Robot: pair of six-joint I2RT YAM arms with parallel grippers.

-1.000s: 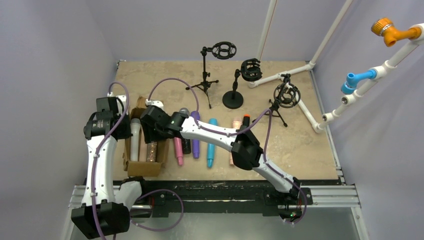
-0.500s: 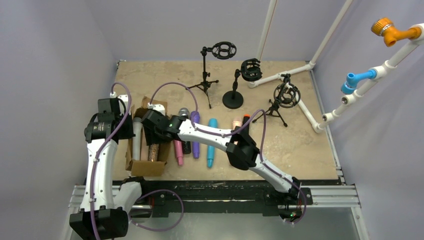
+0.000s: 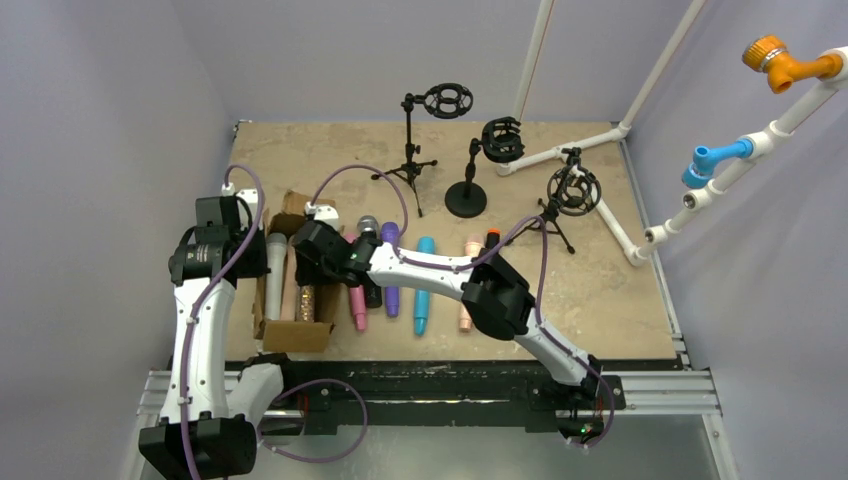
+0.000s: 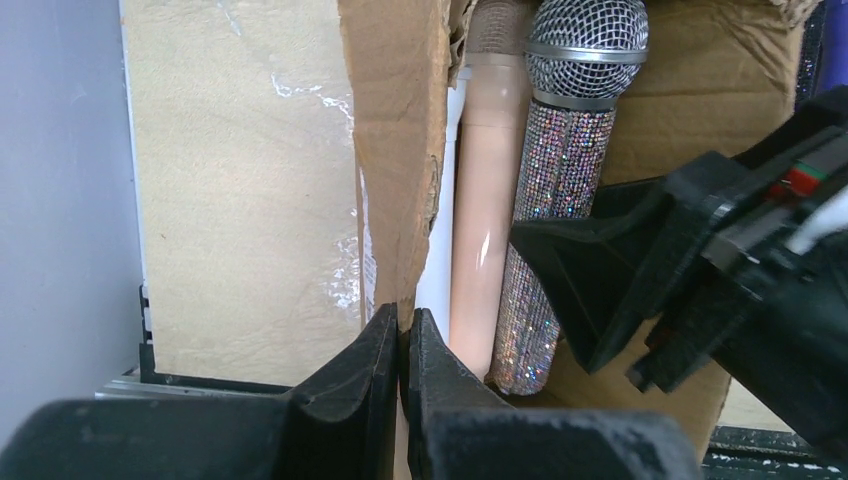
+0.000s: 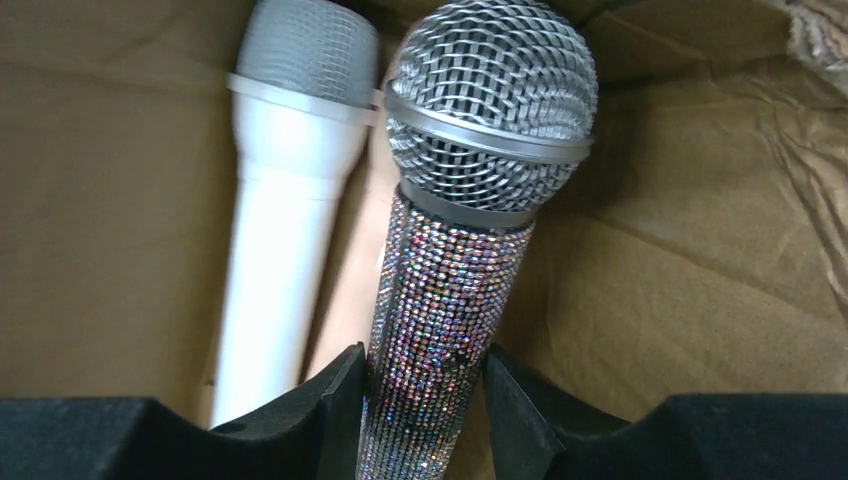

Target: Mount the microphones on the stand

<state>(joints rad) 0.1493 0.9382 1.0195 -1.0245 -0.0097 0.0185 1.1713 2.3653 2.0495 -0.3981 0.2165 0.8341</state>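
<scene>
A cardboard box at the left holds a white microphone, a peach one and a silver glitter microphone. My right gripper reaches into the box, its fingers pressed on both sides of the glitter handle. My left gripper is shut on the box's left wall. Pink, purple and teal microphones lie in a row on the table. Three black stands with ring mounts are at the back.
White pipe framing crosses the back right corner. Orange and blue fittings stick out on the right. A black microphone with a silver head and a pale pink one also lie in the row.
The right wrist has shifted slightly right and toward me inside the box, and its elbow moved right. The left gripper keeps hold of the box wall.
</scene>
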